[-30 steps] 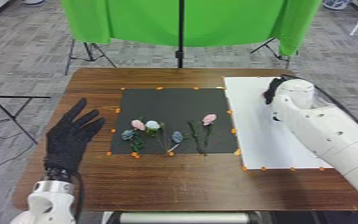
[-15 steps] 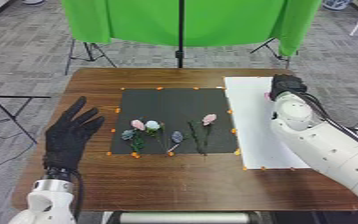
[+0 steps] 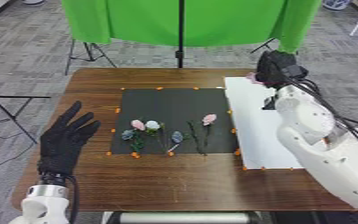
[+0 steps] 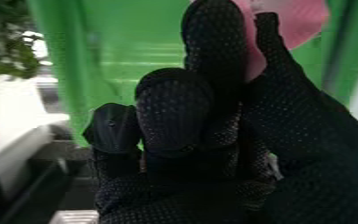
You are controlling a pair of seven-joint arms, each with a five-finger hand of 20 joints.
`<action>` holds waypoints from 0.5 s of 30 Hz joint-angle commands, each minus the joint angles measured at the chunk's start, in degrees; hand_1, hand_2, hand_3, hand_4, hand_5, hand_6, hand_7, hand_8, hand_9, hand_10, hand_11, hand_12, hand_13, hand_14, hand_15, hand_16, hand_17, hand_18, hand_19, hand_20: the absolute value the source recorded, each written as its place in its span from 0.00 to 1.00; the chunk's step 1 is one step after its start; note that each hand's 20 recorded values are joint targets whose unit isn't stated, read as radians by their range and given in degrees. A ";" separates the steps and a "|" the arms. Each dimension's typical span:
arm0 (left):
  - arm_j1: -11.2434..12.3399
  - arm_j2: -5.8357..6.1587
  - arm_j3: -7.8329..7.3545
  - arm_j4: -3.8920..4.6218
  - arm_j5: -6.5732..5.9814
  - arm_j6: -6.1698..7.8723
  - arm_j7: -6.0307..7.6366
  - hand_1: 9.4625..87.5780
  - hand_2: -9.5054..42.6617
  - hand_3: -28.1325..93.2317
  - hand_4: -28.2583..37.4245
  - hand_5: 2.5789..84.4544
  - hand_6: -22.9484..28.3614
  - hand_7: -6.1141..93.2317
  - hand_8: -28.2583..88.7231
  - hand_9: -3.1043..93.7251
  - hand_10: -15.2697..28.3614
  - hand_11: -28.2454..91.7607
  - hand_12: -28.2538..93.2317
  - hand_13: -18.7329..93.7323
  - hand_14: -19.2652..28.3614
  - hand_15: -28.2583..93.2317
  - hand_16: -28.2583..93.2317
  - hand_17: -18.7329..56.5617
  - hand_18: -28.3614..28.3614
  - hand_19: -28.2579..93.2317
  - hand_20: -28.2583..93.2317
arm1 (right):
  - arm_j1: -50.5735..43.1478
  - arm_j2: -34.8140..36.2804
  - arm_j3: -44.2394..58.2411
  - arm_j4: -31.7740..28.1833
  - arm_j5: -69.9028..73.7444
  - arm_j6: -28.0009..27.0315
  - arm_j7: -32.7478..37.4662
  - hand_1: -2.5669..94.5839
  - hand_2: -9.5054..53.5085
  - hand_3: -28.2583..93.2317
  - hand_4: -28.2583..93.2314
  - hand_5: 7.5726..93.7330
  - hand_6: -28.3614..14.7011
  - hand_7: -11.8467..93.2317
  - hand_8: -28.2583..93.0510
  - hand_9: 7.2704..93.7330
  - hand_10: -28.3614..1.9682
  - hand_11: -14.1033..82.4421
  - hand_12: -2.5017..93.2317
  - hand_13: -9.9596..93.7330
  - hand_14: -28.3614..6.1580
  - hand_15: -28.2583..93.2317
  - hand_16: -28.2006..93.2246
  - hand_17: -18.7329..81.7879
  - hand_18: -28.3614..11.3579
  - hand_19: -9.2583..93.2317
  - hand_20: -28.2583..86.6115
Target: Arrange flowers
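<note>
Right robot hand (image 3: 278, 64): thumb closed against fingers, pinching a pink flower (image 4: 304, 22). Other flowers (image 3: 152, 125) lie on the black mat (image 3: 168, 104), between that hand and the left robot hand (image 3: 63, 142), fingers open, nearly straight.

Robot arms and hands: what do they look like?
Left arm and right arm are white with rounded shells; dark cables run along the right. Left hand and right hand are gloved in black fabric, finely mesh-textured on the right. Silvery collar at the left wrist.
</note>
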 commanded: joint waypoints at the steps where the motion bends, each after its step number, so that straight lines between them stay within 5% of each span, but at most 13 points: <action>1: 1.06 -1.41 0.06 0.09 0.73 -0.68 -1.23 0.15 0.32 0.87 0.00 0.36 0.56 0.21 0.15 0.37 0.78 0.43 0.33 0.39 0.96 0.67 0.16 0.13 0.93 0.66 0.45 | -10.38 -5.84 -3.53 -2.34 -0.86 -1.06 -1.12 0.60 0.00 0.80 0.00 0.95 0.73 0.26 0.26 1.00 0.75 0.40 0.31 0.85 0.71 0.81 0.40 0.51 0.18 1.00 0.77; 7: 0.76 -2.22 -0.24 0.23 1.30 -1.27 -2.10 0.15 0.31 0.87 0.00 0.36 0.56 0.21 0.15 0.37 0.78 0.43 0.33 0.39 0.96 0.67 0.16 0.14 0.93 0.66 0.45 | -10.84 -6.22 -5.49 -2.38 -1.16 0.12 -0.36 0.59 0.00 0.81 0.00 0.95 0.73 0.26 0.26 1.00 0.75 0.39 0.32 0.85 0.70 0.82 0.40 0.51 0.18 1.00 0.77; 9: 1.02 -1.48 0.00 0.14 0.77 -0.70 -1.68 0.15 0.31 0.87 0.00 0.36 0.56 0.21 0.15 0.37 0.78 0.43 0.33 0.39 0.96 0.67 0.16 0.13 0.93 0.66 0.45 | -11.12 -6.39 -5.61 -2.18 -2.05 0.78 -0.89 0.59 0.00 0.81 0.00 0.94 0.73 0.26 0.26 1.00 0.75 0.39 0.32 0.84 0.69 0.82 0.40 0.51 0.18 1.00 0.77; 15: 1.19 -1.67 -0.16 0.07 0.74 -0.56 -1.76 0.15 0.31 0.87 0.00 0.36 0.56 0.21 0.15 0.37 0.78 0.43 0.33 0.39 0.96 0.67 0.16 0.13 0.93 0.66 0.45 | -13.55 -7.09 -3.70 -3.37 -3.52 -0.97 -2.48 0.58 0.00 0.82 0.00 0.93 0.73 0.27 0.25 1.00 0.76 0.37 0.34 0.82 0.68 0.83 0.40 0.49 0.20 1.00 0.77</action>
